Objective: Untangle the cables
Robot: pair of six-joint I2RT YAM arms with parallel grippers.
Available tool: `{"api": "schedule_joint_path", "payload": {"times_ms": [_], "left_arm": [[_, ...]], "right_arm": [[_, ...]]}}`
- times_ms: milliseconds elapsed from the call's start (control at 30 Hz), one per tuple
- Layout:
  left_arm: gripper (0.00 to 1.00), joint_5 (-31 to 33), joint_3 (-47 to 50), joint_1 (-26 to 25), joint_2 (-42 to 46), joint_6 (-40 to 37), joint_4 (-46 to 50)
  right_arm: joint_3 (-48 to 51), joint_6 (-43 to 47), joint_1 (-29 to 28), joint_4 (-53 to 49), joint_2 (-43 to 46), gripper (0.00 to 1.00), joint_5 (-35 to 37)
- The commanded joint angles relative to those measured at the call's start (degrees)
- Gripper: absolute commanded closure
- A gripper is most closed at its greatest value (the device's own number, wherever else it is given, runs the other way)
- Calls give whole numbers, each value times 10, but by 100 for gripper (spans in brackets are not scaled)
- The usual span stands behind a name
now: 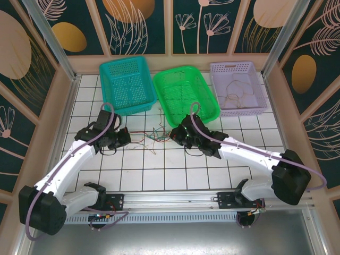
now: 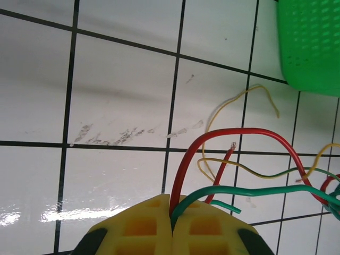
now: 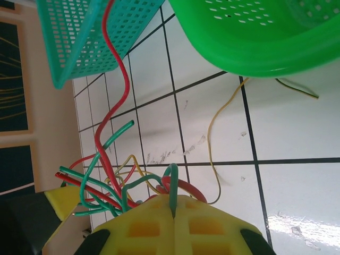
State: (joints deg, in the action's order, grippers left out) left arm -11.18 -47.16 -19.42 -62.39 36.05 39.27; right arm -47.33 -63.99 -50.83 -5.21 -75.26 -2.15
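Observation:
The cables [image 1: 151,139] are a small knot of red, green and yellow wires held up above the white tiles between my two grippers. My left gripper [image 2: 171,204] is shut on a red cable [image 2: 239,132] and a green cable [image 2: 265,189], which arc away to the right. A thin yellow cable [image 2: 229,103] lies loose on the tile beyond them. My right gripper [image 3: 173,204] is shut on a loop of green cable [image 3: 171,175] at the edge of the tangle [image 3: 103,186]. A long red cable [image 3: 113,79] rises from the tangle toward the teal basket. In the top view the left gripper [image 1: 126,137] and right gripper [image 1: 175,135] face each other.
Three baskets line the far side: teal [image 1: 127,85], green [image 1: 186,93] and purple [image 1: 237,87], the purple one holding a thin tan wire [image 1: 234,94]. The green basket [image 3: 255,32] sits just beyond the right gripper. A raised rim walls in the table.

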Motion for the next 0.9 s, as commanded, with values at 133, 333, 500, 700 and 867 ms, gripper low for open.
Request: {"api": "schedule_joint_path", "payload": {"times_ms": [133,333,500,700,867], "left_arm": [[71,74,-6,13,-11,14,28],[51,12,-38,13,11,65,3],[51,-125,-37,12,23,105,-105],[50,-185,-53,-14,-27,42,-122],[48,-182,-30,-46,-69,-24,-125]], "right_arm": [[-9,62,-8,-47,-24,100,39],[-21,74,-13,-23,-39,100,33],[-25,105,-21,-5,-45,100,33],[-49,144,-23,-7,-61,100,26],[-61,158,-22,-2,-62,100,9]]}}
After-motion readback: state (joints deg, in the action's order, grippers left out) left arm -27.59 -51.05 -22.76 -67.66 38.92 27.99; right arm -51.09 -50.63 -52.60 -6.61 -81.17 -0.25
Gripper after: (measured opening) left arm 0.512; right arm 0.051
